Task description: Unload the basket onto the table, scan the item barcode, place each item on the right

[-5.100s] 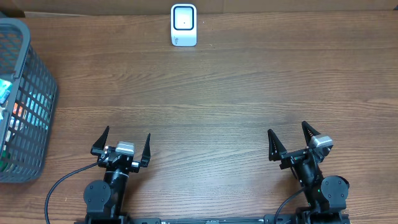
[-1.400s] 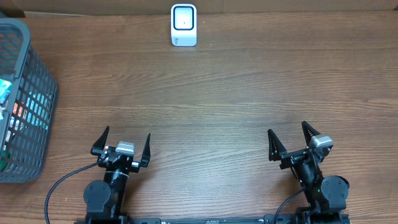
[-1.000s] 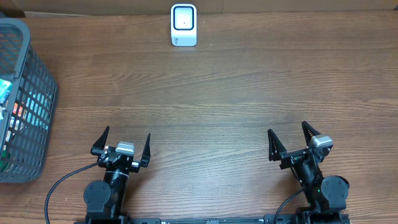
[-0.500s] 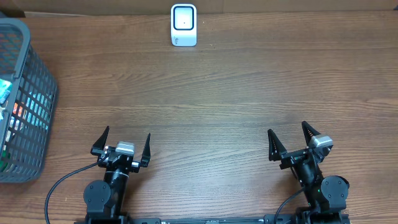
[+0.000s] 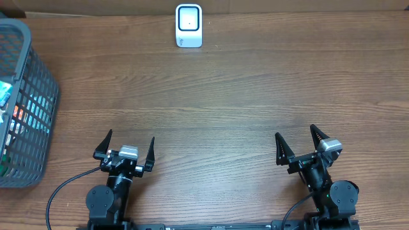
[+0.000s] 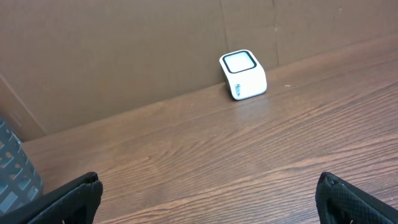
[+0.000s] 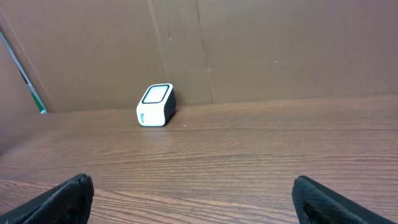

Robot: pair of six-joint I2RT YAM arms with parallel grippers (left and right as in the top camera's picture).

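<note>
Judgement favoured the wide, empty left end effector [image 5: 130,136] gripping an item [image 5: 4,92] from the basket [image 5: 35,121], left of the scanner [image 5: 189,25], without covering its barcode.

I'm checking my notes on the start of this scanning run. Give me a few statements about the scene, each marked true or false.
1. The white barcode scanner stands at the far edge of the table. True.
2. The left gripper holds something. False: its jaws are open and empty.
3. The grey mesh basket sits on the robot's left side with items in it. True.
4. The right gripper is shut. False: it is open and holds nothing.
5. A box lies on the wood in front of the scanner. False: nothing lies there; items show only in the basket.
</note>
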